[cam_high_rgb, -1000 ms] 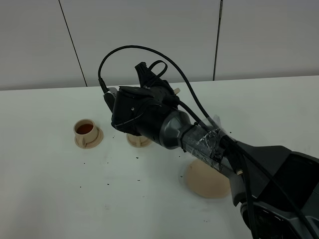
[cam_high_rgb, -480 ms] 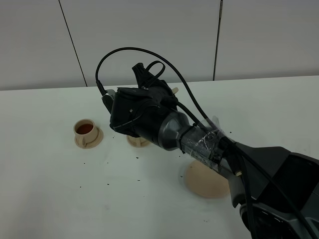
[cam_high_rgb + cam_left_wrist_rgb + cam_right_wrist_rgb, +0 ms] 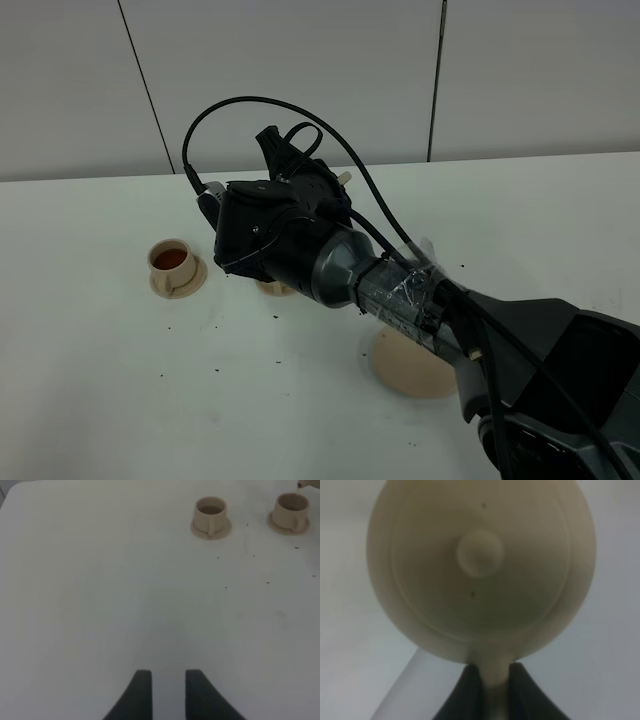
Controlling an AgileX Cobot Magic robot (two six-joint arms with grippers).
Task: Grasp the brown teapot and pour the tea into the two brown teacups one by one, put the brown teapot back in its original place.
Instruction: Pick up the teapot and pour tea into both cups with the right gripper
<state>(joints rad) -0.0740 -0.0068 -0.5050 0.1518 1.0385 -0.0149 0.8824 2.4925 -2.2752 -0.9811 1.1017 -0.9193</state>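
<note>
The high view shows the table (image 3: pixel 100 380) with the big saucer (image 3: pixel 405 370) sitting bare near the front. Left of the big saucer and a bit farther back stands one teacup (image 3: pixel 172 260) with dark red tea in it. The right arm (image 3: pixel 300 245) reaches over the big saucer toward that side, and its black wrist covers a lot. Between the big saucer and the full teacup, only the edge of a small saucer (image 3: pixel 272 288) peeks out from under the arm. The brown teapot (image 3: pixel 480 580) cannot be made out in the high view, because the arm is in front of it. The right wrist view shows it well. It looks down on the round lid with its little knob (image 3: pixel 480 552), and the right tool (image 3: pixel 491 692) pinches the pot's handle (image 3: pixel 492 680) between its two dark fingers. That view is blurry, and the spout is hidden behind the pot. The left wrist view shows both cups side by side, so the other teacup (image 3: pixel 291 512) is plain to see there on its small saucer. I cannot tell if tea is in it. The left tool (image 3: pixel 166 692) is over bare table, well away from the cups, with its fingers a little apart and nothing between them. The high view does not show the left tool at all.
</note>
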